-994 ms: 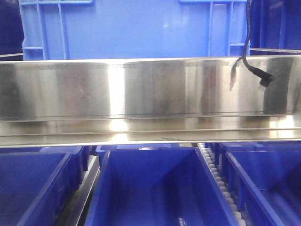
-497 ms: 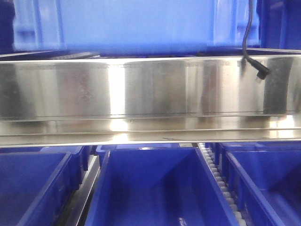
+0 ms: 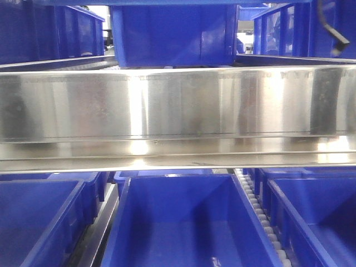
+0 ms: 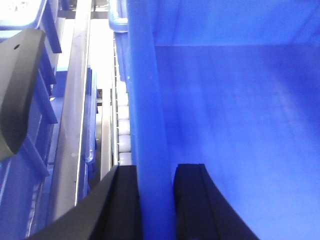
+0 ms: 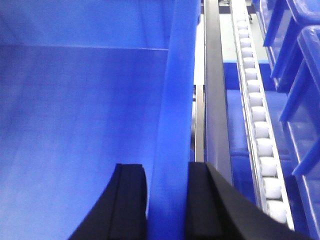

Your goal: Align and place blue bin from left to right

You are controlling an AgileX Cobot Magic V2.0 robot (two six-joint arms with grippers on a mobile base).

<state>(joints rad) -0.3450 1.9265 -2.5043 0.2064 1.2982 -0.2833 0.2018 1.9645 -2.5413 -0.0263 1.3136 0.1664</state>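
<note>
Left wrist view: left end effector (image 4: 154, 172) closed on blue bin (image 4: 240, 125) side wall, one finger inside, one outside; roller track (image 4: 122, 117) just beside. Right wrist view: right end effector (image 5: 167, 172) grips opposite wall the same way. Front view: steel rail (image 3: 178, 105), darker bins (image 3: 178, 222) below.

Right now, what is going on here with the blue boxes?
Two robot arms hold one large light-blue plastic bin between them. The left claw is shut on one side wall and the right claw on the opposite wall, each with one finger inside. White roller tracks run beside the bin.
</note>
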